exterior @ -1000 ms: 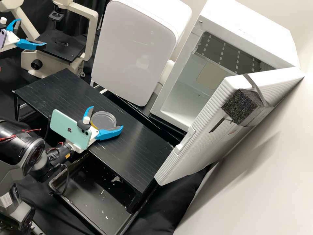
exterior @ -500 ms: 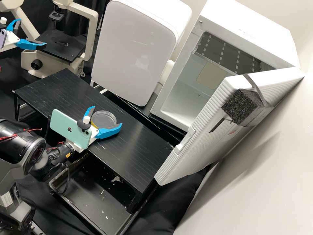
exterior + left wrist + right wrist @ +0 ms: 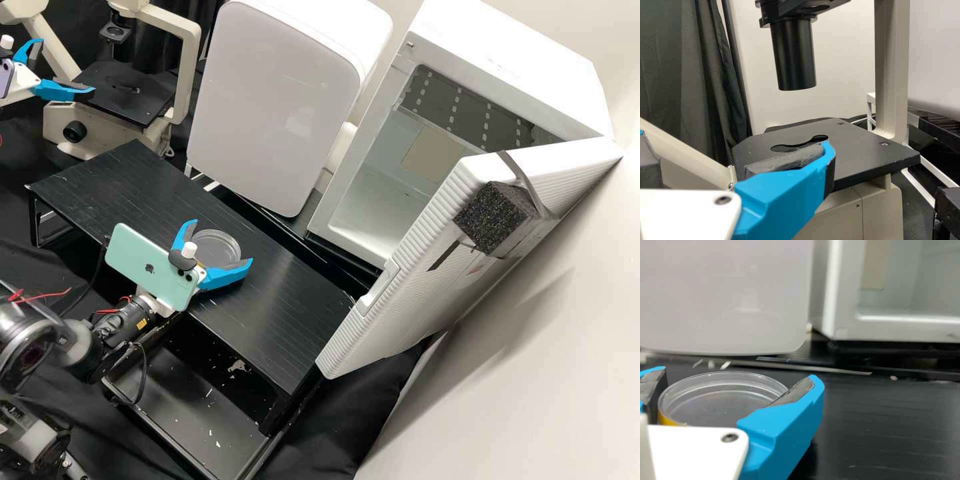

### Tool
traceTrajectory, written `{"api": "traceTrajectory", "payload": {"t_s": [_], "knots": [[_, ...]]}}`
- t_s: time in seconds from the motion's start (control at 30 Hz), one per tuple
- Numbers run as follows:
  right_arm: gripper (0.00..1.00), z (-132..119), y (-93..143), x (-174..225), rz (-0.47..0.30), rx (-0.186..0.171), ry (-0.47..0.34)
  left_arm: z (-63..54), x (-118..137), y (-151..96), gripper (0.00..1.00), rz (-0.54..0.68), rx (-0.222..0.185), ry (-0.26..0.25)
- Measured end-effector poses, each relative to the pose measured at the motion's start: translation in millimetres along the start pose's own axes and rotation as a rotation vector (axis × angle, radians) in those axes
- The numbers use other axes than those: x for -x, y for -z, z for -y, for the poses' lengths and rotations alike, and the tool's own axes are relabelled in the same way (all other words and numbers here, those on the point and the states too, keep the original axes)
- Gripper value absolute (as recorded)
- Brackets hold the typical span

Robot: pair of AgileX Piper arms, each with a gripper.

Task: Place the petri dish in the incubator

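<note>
Petri dish [image 3: 220, 245] between the fingers of the right gripper [image 3: 223, 241], above the middle of the black table [image 3: 287, 300]. The dish is round, shallow and clear, with a yellow band low on its side; its rim faces up. The right gripper is closed onto the dish, its two blue fingers parted by the width of the dish, one dark pad [image 3: 795, 392] against either side. Whether the base of the dish touches the table cannot be told. A pale green phone [image 3: 143, 267] is mounted behind the gripper.

The left gripper [image 3: 67, 65] lies at the far left, with its blue fingers spread wide, beside the dark stage [image 3: 130, 97] of a cream microscope [image 3: 190, 73]. In the left wrist view, the black barrel [image 3: 794, 55] of the microscope hangs above the stage, and one gripper finger [image 3: 785, 195] overlaps the view of its near part.

The incubator [image 3: 507, 53], a white box, stands at the far right, its ribbed door [image 3: 413, 293] swung open toward the near side. A black foam block [image 3: 490, 217] is fixed to the door with strips. Left of the incubator stands a white cabinet [image 3: 267, 113] with a rounded front. Below the near edge of the table, a dark tray [image 3: 193, 417] bears scattered pale flecks.
</note>
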Motion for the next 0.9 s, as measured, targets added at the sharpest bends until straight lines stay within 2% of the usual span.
{"api": "traceTrajectory", "payload": {"t_s": [0.13, 0.2, 0.4, 0.53, 0.7, 0.9], "knots": [[0.0, -17, -1, 3, -0.013, -0.032, -0.07, 0.0, 0, 0, 1.0, 0.0, 0.0, 0.0], [0.0, -24, -4, 1, -0.01, -0.033, -0.095, 0.0, 0, 0, 1.0, 0.0, 0.0, 0.0], [0.0, -49, -19, -26, 0.046, -0.015, -0.193, 0.0, 0, 0, 1.0, 0.0, 0.0, 0.0], [0.0, -72, -34, -52, 0.088, 0.019, -0.277, 0.0, 0, 0, 1.0, 0.0, 0.0, 0.0], [0.0, -106, -53, -77, 0.149, 0.023, -0.394, 0.0, 0, 0, 1.0, 0.0, 0.0, 0.0], [0.0, -137, -65, -104, 0.179, 0.037, -0.477, 0.0, 0, 0, 1.0, 0.0, 0.0, 0.0]]}}
